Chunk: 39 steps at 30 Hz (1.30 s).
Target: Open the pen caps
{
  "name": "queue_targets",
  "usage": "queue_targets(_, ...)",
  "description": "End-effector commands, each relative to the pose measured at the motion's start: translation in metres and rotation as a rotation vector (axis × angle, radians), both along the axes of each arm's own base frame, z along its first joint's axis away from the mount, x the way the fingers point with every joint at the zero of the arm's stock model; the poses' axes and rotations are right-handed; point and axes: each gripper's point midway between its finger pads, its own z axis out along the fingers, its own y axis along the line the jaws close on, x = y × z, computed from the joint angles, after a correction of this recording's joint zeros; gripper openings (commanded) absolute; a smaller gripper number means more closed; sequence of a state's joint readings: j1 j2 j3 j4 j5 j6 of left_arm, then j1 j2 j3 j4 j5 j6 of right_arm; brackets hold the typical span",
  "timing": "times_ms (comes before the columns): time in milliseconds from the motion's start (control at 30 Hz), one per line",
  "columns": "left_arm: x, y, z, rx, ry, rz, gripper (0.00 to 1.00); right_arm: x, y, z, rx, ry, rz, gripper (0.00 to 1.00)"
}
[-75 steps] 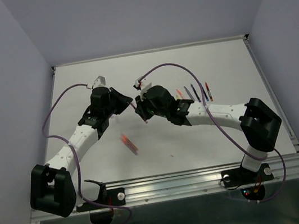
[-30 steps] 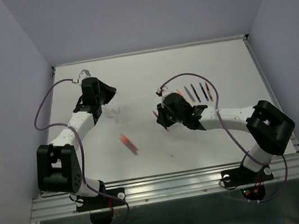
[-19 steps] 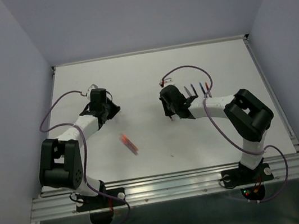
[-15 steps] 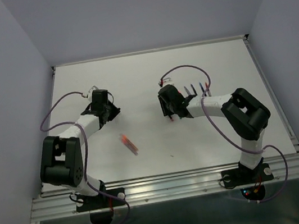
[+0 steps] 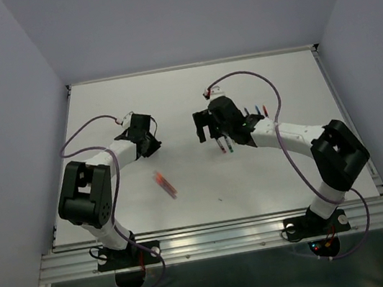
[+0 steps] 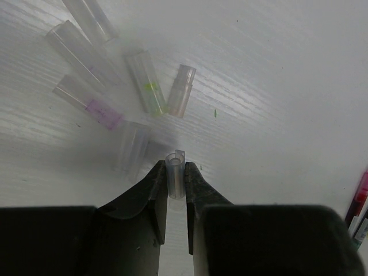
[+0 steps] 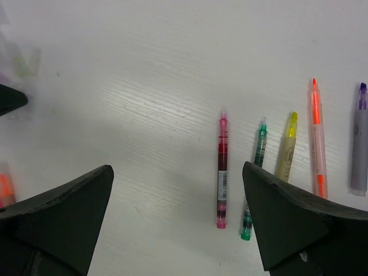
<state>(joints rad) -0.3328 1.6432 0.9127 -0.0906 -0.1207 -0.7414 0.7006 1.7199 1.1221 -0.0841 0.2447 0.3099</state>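
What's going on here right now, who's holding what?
The left gripper is shut on a clear pen cap and holds it just above the table, beside a cluster of loose clear caps. The right gripper is open and empty. It hovers over a pink pen, green pen, yellow pen and orange pen, which lie side by side with their tips bare.

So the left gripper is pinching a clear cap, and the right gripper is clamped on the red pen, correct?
Not quite: the right gripper is open and empty, with the red pen lying on the table below its gap, as the right wrist view shows. The left gripper does pinch a clear cap.
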Motion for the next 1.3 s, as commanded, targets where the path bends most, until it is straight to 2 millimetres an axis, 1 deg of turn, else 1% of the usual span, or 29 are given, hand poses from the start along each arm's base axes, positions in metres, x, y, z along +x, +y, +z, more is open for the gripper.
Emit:
queue_targets(0,0.011,0.004,0.012,0.042,-0.023,0.03,0.21,0.004,0.011,0.059,0.106,-0.101,0.049,1.0)
queue_targets(33,0.011,0.004,0.011,0.05,-0.017,0.032,0.25,0.002,0.011,0.065,0.116,-0.11,0.053,1.0)
queue_targets(133,0.011,0.004,0.012,0.061,-0.016,0.033,0.35,0.0,0.011,0.068,0.124,-0.114,0.062,1.0)
queue_targets(233,0.011,0.004,0.014,0.059,-0.019,0.035,0.4,-0.002,0.012,0.072,0.134,-0.115,0.072,1.0)
queue_targets(400,0.011,0.003,0.019,0.055,-0.027,0.029,0.4,-0.006,0.009,0.078,0.142,-0.128,0.073,1.0)
queue_targets(433,0.011,0.002,0.022,0.051,-0.032,0.024,0.4,-0.008,0.011,0.079,0.14,-0.128,0.098,1.0)
queue_targets(467,0.013,0.001,0.029,0.044,-0.048,0.021,0.41,-0.01,0.012,0.079,0.144,-0.126,0.112,1.0)
queue_targets(533,0.014,-0.002,0.039,0.036,-0.073,0.01,0.46,-0.019,0.018,0.076,0.151,-0.107,0.18,1.0)
queue_targets(567,0.015,-0.003,0.053,0.024,-0.106,0.006,0.53,-0.023,0.02,0.074,0.155,-0.098,0.196,1.0)
queue_targets(600,0.015,-0.003,0.06,0.021,-0.123,0.003,0.59,-0.032,0.026,0.068,0.157,-0.08,0.237,1.0)
queue_targets(633,0.016,-0.004,0.069,0.014,-0.145,0.0,0.66,-0.037,0.029,0.064,0.153,-0.07,0.254,1.0)
queue_targets(667,0.016,-0.004,0.086,0.0,-0.186,0.003,0.79,-0.046,0.037,0.062,0.149,-0.066,0.282,1.0)
queue_targets(700,0.016,-0.003,0.095,-0.004,-0.209,0.003,0.86,-0.054,0.041,0.055,0.14,-0.054,0.311,1.0)
queue_targets(733,0.015,-0.001,0.113,-0.014,-0.254,0.009,0.96,-0.061,0.048,0.051,0.142,-0.041,0.346,1.0)
queue_targets(767,0.014,0.001,0.122,-0.016,-0.275,0.013,0.99,-0.071,0.058,0.049,0.146,-0.033,0.379,1.0)
queue_targets(800,0.013,0.003,0.13,-0.014,-0.297,0.019,0.99,-0.077,0.064,0.045,0.147,-0.026,0.403,1.0)
queue_targets(833,0.012,0.009,0.144,-0.006,-0.329,0.038,0.99,-0.082,0.07,0.04,0.141,-0.017,0.425,1.0)
queue_targets(900,0.009,0.016,0.155,0.007,-0.351,0.062,0.99,-0.091,0.082,0.035,0.128,-0.012,0.455,1.0)
queue_targets(933,0.007,0.022,0.158,0.027,-0.358,0.083,0.99,-0.1,0.093,0.033,0.116,-0.014,0.48,1.0)
queue_targets(967,0.004,0.027,0.163,0.03,-0.371,0.097,0.99,-0.102,0.103,0.037,0.116,-0.025,0.494,1.0)
queue_targets(1000,0.002,0.033,0.162,0.041,-0.366,0.116,0.99,-0.105,0.11,0.025,0.1,-0.004,0.503,1.0)
queue_targets(1033,0.0,0.038,0.166,0.042,-0.376,0.134,0.99,-0.114,0.122,0.023,0.103,0.006,0.526,1.0)
queue_targets(1067,-0.003,0.044,0.161,0.051,-0.366,0.144,0.99,-0.115,0.128,0.019,0.097,0.009,0.531,1.0)
queue_targets(1100,-0.004,0.048,0.159,0.052,-0.361,0.158,0.99,-0.112,0.136,0.012,0.079,0.009,0.515,1.0)
queue_targets(1133,-0.006,0.058,0.157,0.06,-0.357,0.181,0.99,-0.11,0.14,0.008,0.051,-0.001,0.504,1.0)
queue_targets(1167,-0.008,0.064,0.159,0.062,-0.361,0.194,0.99,-0.115,0.149,0.003,0.032,-0.001,0.512,1.0)
queue_targets(1200,-0.011,0.069,0.154,0.066,-0.352,0.206,0.99,-0.113,0.156,-0.004,0.009,0.002,0.507,1.0)
queue_targets(1233,-0.013,0.078,0.155,0.066,-0.358,0.229,0.99,-0.111,0.159,-0.006,-0.01,-0.007,0.501,1.0)
queue_targets(1267,-0.016,0.082,0.15,0.071,-0.349,0.235,0.99,-0.112,0.163,-0.01,-0.021,-0.004,0.495,1.0)
